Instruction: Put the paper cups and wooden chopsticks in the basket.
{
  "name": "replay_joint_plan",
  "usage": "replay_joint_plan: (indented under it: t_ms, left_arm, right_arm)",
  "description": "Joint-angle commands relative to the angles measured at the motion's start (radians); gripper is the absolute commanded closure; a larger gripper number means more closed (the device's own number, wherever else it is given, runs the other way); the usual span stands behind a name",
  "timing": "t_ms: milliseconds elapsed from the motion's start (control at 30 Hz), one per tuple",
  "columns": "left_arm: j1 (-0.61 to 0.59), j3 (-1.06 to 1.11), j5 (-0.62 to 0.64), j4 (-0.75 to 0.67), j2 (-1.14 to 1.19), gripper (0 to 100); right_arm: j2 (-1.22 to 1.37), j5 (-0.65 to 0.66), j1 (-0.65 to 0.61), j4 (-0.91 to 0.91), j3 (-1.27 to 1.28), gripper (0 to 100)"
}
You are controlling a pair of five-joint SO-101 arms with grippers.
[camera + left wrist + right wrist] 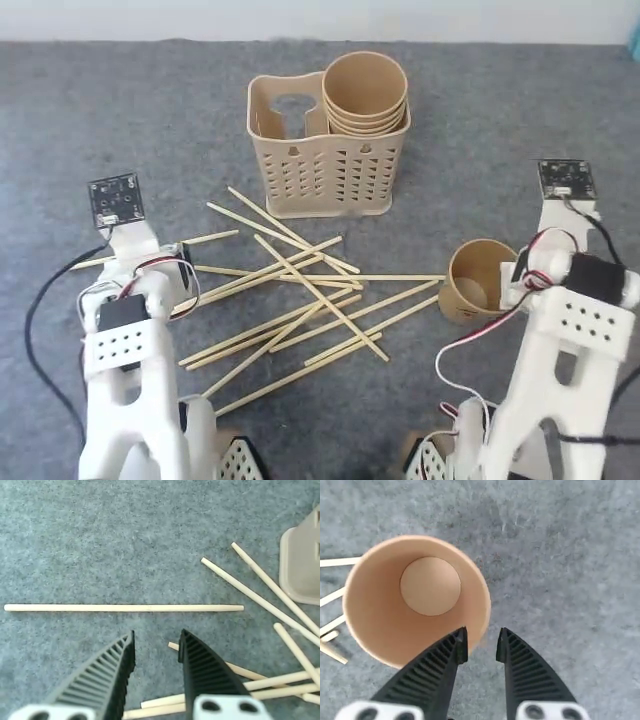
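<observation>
Paper cups, tan and round: a nested stack (365,85) stands in the right-hand compartment of the beige perforated plastic basket (330,175), at the far middle of the grey carpet (150,120). One more tan paper cup (478,275) stands upright on the carpet, well apart from the basket, just ahead of the right arm.

We see the right gripper (481,632) directly over this single cup's near rim. Its black ribbed jaws are only narrowly parted, one tip over the cup's inside and the other outside the wall. We cannot tell whether they touch the rim.

Pale wooden chopsticks (400,277) lie scattered and crossing in a loose pile on the carpet between the two arms, just in front of the basket.

The left gripper (156,635) hangs over the edge of the pile with its jaws a modest way apart, holding nothing. One lone chopstick (125,608) lies crosswise beyond its tips, apart from them.
</observation>
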Motion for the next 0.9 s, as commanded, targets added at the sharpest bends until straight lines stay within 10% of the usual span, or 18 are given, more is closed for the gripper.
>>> replay_joint_plan:
  t_ms: [0, 433, 867]
  left_arm:
    - [-0.009, -0.007, -0.003, -0.021, 0.002, 86]
    - [-0.009, -0.007, -0.003, -0.021, 0.002, 86]
    - [-0.009, -0.007, -0.003, -0.021, 0.002, 86]
  right_arm:
    - [0.007, 0.008, -0.042, -0.054, 0.021, 88.6]
    - [0.122, -0.023, -0.042, -0.237, 0.15, 99.6]
    - [-0.004, -0.028, -0.047, 0.076, -0.25, 99.1]
